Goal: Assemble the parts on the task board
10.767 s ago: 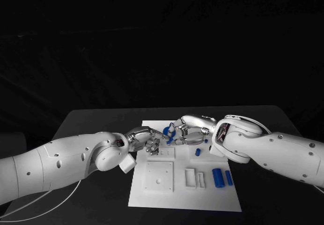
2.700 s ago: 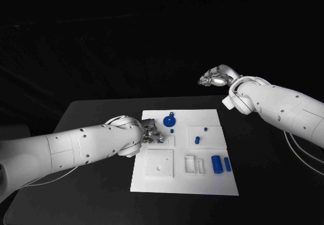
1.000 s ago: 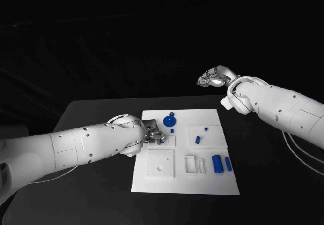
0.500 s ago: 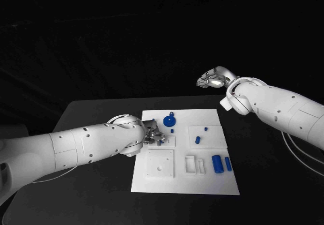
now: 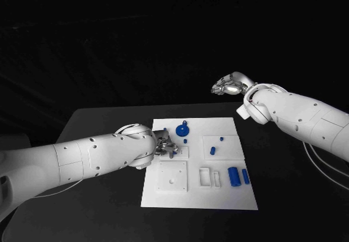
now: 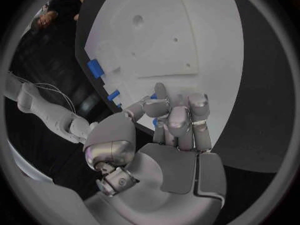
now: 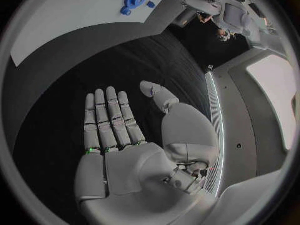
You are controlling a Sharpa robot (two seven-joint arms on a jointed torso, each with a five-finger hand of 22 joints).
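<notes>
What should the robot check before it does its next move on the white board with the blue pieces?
1. Right hand off the task board: ok, raised, fingers apart, holding nothing.
2. Left hand at the board's left side: ok.
3. Left hand pinches a blue piece: cannot tell, blue peeks between the fingers.
4. Round blue part on the board's far end: ok.
5. Two blue cylinders lying on the board's right side, untouched: ok.

Dim scene, soft, even light

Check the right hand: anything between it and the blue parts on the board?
Nothing visible. The right hand is raised past the table's far edge, fingers apart, holding nothing. Open air lies between it and the board; the round blue part lies uncovered. The left hand is at the board's left side, off that path.
</notes>
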